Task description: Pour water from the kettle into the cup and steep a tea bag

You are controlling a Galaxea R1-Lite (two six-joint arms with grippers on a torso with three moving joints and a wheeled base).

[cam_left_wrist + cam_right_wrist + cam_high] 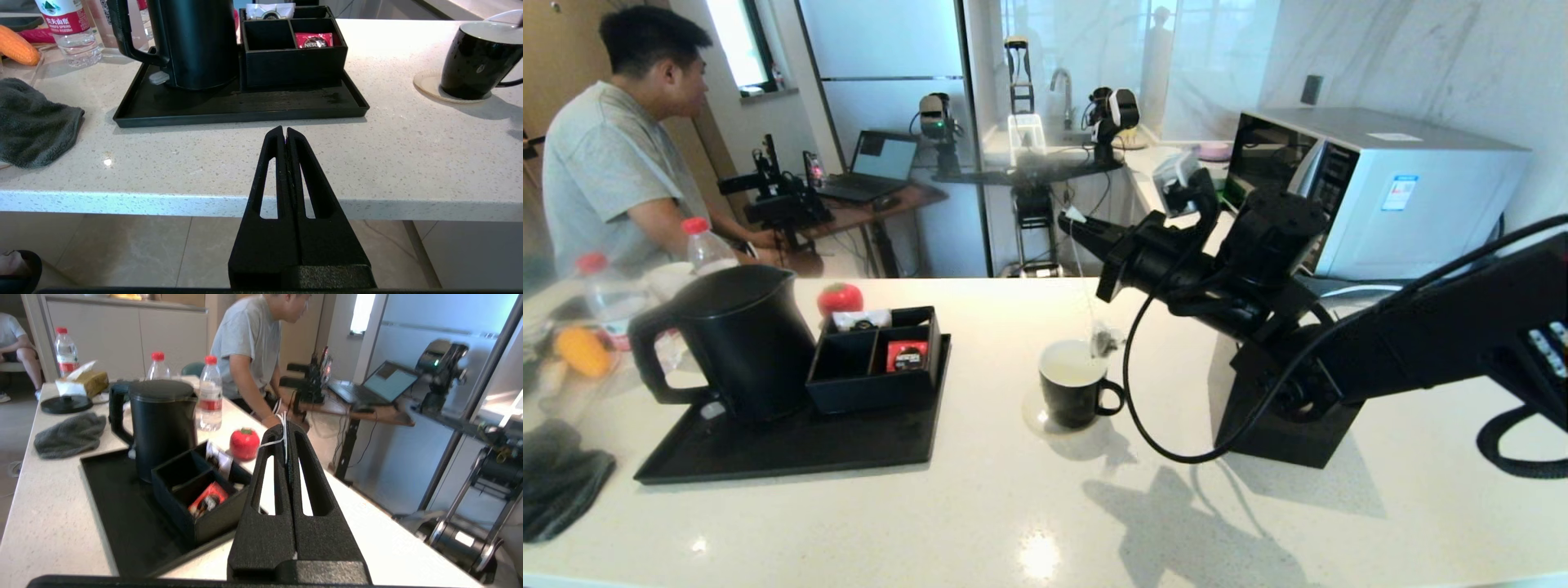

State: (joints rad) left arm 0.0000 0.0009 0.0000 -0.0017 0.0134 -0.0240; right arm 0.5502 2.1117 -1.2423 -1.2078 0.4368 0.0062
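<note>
The tall black kettle (pixel 735 339) (pixel 192 41) (pixel 163 424) stands on a black tray (pixel 792 449), lid on. The black cup (pixel 1074 384) (pixel 474 61) with a white inside sits on a round coaster right of the tray. My right gripper (pixel 1072 219) (pixel 284 428) is high above the cup, shut on the tea bag's white string (pixel 283 437). The greyish tea bag (pixel 1104 339) hangs at the cup's far right rim; I cannot tell if it touches. My left gripper (pixel 285 132) is shut and holds nothing, low by the counter's front edge.
A black compartment box (pixel 878 359) with a red sachet shares the tray. A black cube box (pixel 1282 425) stands under my right arm, a microwave (pixel 1380 188) behind it. A grey cloth (pixel 560 478), water bottles (pixel 707 245) and a red tomato-like object (pixel 840 298) lie at left. A person sits beyond the counter.
</note>
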